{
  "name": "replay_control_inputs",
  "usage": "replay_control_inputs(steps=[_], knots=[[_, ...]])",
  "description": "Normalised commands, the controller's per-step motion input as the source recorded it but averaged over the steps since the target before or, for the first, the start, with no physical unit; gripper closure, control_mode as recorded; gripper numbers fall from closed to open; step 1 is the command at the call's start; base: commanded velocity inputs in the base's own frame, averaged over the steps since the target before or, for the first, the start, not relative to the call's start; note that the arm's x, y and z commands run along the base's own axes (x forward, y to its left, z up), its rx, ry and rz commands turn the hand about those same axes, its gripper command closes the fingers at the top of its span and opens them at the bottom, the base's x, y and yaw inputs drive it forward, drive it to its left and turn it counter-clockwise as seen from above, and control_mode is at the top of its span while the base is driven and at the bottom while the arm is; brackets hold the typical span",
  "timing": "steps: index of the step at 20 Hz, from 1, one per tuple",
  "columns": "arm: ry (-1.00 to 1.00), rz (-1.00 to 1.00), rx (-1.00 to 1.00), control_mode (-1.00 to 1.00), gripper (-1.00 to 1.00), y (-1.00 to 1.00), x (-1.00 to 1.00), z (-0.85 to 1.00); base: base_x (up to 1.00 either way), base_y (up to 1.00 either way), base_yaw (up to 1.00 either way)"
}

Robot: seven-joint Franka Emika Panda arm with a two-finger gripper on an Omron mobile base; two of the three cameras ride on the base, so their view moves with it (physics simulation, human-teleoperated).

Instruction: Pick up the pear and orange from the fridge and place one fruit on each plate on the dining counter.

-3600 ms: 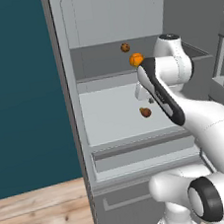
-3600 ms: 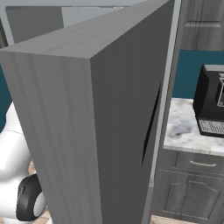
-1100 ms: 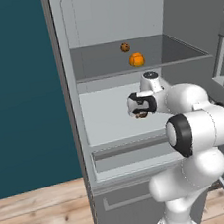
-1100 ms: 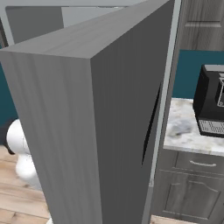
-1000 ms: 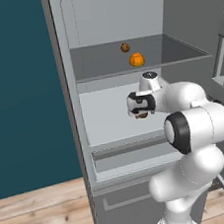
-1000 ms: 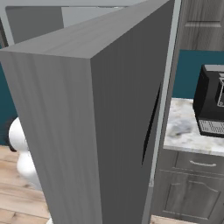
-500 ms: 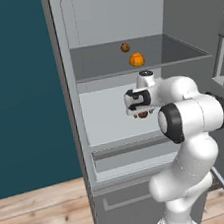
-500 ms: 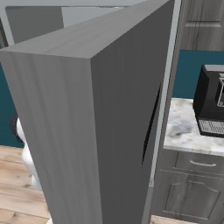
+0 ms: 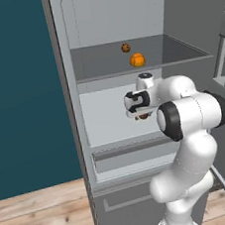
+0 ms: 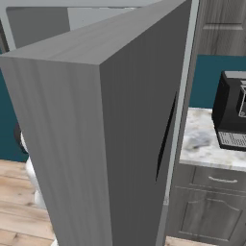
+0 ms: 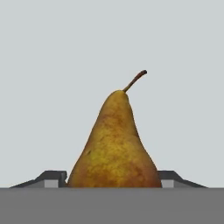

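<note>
The fridge (image 9: 109,25) stands open in front of me. A brownish-yellow pear (image 11: 114,144) lies on its side on the middle shelf (image 9: 106,125), and a little of the pear (image 9: 144,116) peeks out below my hand. My gripper (image 11: 113,181) is shut on the pear, one dark fingertip (image 11: 54,178) pressed to each side of its wide base. In the left base view the gripper (image 9: 141,113) reaches into the middle shelf. The orange (image 9: 137,59) lies on the upper shelf. The plates and the dining counter are out of view.
A small dark brown speckled ball (image 9: 125,47) sits behind the orange. A drawer front (image 9: 129,155) runs below the middle shelf. The fridge's open grey door (image 10: 96,125) blocks the right base view; beyond it a black appliance (image 10: 233,115) stands on a veined worktop (image 10: 204,144).
My elbow has swung left and forward, closer to the fridge. The hand has stayed at the pear, which has not left its spot on the shelf.
</note>
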Motion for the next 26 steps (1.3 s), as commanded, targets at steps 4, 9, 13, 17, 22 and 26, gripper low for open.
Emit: replay_control_inputs(steps=[4, 9, 13, 17, 22, 26], knots=[[0.05, 0.0, -0.01, -1.0, 1.0, 0.04, -0.06, -0.16, 0.0, 0.0, 0.0], [-0.17, -0.01, 0.02, -1.0, 1.0, 0.0, -0.85, 0.18, 0.0, 0.0, 0.0], [-0.24, 0.0, 0.08, -1.0, 1.0, 0.0, -1.0, 0.61, 0.0, 0.0, 0.0], [-0.06, 0.0, 0.11, -1.0, 1.0, 0.0, -0.98, 0.97, 0.0, 0.0, 0.0], [-0.07, 0.0, 0.07, -1.0, 1.0, 0.0, -0.94, 0.89, 0.0, 0.0, 0.0], [-0.13, 0.0, 0.02, -1.0, 1.0, 0.0, -1.0, 0.76, 0.0, 0.0, 0.0]])
